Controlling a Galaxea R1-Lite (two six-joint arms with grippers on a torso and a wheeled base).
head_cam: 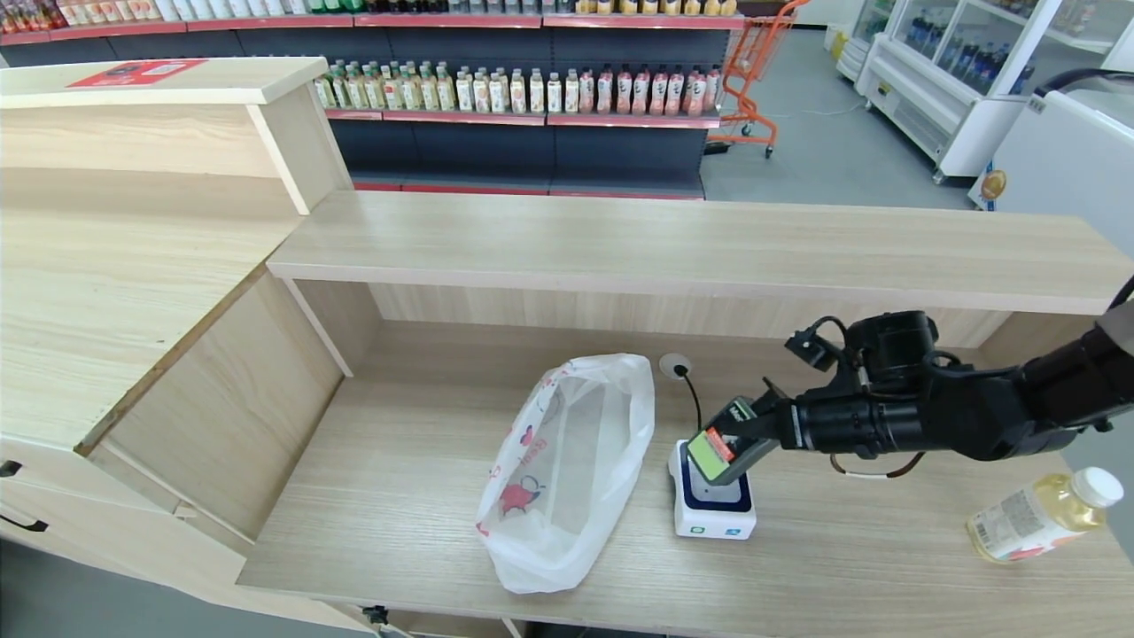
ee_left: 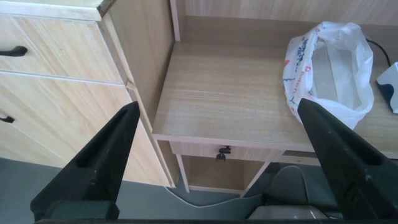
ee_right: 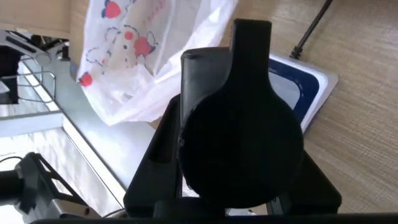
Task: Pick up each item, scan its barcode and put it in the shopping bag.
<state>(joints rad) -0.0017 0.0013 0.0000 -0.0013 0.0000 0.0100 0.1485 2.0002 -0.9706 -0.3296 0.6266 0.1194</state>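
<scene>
1. The right end effector (head_cam: 742,427) is pinched on a small pack (head_cam: 713,450). The pack is held just above the scanner (head_cam: 713,512).
2. The pack is tilted. Its long side runs from the end effector down toward the scanner, and its green face is turned up and toward the bag (head_cam: 567,470). No barcode can be made out.
3. The pack is judged to be light and stiff. A soft squeeze on its narrow sides should be enough.
4. The bag is slumped on the surface (head_cam: 399,496), near the scanner on the robot's left. Its mouth looks open. It is thin and floppy, so it could be pushed shut by a bump.
5. A bottle (head_cam: 1041,516) is upright, well apart on the right, with its cap on top. It is judged heavier, smooth and easy to tip, so it is best gripped across the middle.
6. The left end effector (ee_left: 217,107) is spread wide with nothing in it, off the near edge of the surface.
</scene>
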